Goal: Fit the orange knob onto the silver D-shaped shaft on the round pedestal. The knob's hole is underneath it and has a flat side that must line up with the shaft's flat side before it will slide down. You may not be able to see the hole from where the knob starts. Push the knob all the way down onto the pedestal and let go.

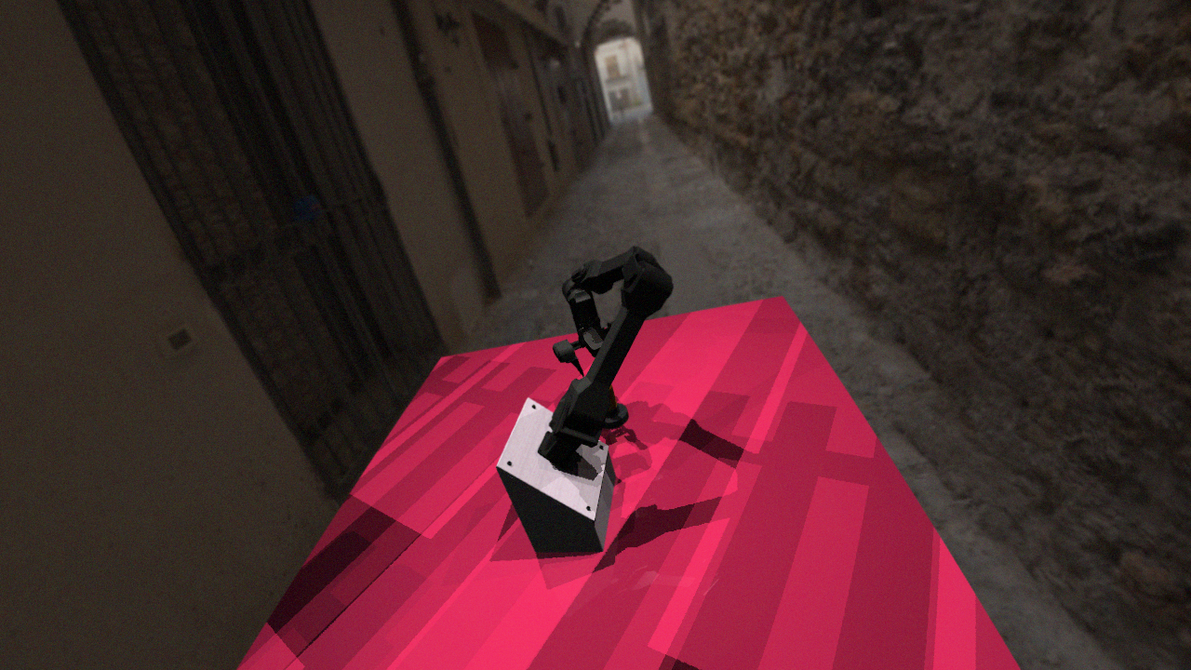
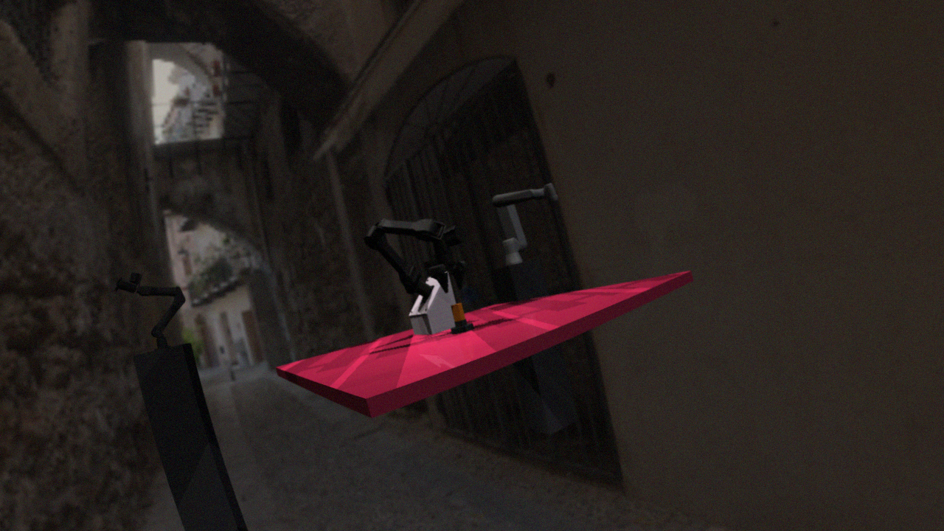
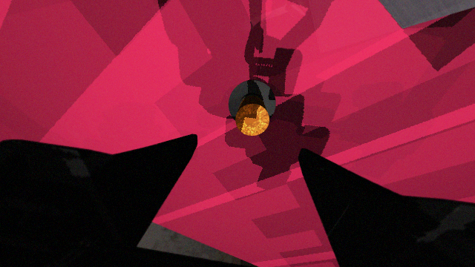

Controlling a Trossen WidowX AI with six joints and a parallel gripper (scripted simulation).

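The orange knob (image 2: 458, 313) (image 3: 252, 119) stands upright on the dark round pedestal (image 1: 617, 416) (image 2: 464, 327) (image 3: 236, 99), with its round top facing the wrist camera. Its underside and the silver shaft are hidden, so the flat sides do not show. No gap between knob and pedestal is visible in the exterior view. My gripper (image 3: 247, 145) is wide open and empty, raised above the knob. In the wrist view the knob appears beyond and between the two dark fingertips, touching neither.
The arm's box-shaped base (image 1: 532, 441) (image 2: 438, 316) stands close beside the pedestal on the pink table (image 1: 749, 582) (image 2: 495, 343). Shadows cross the table. A small dark arm on a tall stand (image 2: 178, 422) is off to the left in the exterior view, and a grey arm (image 2: 515, 224) is behind.
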